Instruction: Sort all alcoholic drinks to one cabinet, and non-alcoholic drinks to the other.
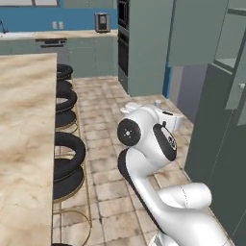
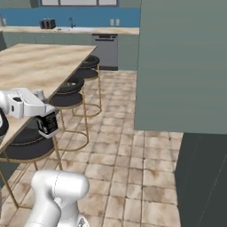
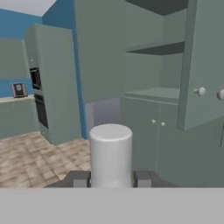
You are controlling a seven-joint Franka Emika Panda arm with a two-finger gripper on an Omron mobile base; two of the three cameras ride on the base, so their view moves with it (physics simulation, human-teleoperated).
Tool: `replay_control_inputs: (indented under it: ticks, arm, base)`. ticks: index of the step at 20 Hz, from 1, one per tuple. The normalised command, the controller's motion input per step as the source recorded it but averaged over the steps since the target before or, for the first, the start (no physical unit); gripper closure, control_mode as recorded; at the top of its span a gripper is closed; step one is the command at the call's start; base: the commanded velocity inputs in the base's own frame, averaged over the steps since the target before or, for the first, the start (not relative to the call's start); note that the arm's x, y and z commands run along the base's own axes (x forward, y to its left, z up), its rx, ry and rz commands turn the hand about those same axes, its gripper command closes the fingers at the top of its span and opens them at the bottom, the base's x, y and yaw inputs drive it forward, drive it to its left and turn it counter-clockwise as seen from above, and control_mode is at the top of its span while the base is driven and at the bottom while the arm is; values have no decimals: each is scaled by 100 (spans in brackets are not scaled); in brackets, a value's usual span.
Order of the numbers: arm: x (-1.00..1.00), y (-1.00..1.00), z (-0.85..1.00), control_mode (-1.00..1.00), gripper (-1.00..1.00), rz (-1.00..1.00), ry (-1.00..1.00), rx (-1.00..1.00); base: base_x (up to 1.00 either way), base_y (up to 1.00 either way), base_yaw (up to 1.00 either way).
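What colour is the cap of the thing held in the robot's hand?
Pale grey, almost white: a round cap between the hand's fingertips, clearest in the hand view.

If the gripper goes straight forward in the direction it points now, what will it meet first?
The gripper, shut on a grey-capped bottle, points at the grey-green cabinets. Straight ahead is probably the closed lower cabinet door, just under the open shelf. Depth is unclear.

Black stools [image 1: 67, 166] stand along the marble table [image 1: 24, 144]; beyond it, an open cabinet [image 3: 175, 94] shows bare shelves.
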Motion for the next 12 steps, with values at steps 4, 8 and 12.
replay_control_inputs:
  ticks: [4,8,12]
  arm:
    - [0,0,0,100,100,0,0,0]
    - [0,0,0,100,100,0,0,0]
    - [0,0,0,100,100,0,0,0]
  base:
    - [30,0,-21]
    - [18,0,-26]
    - [18,0,-28]
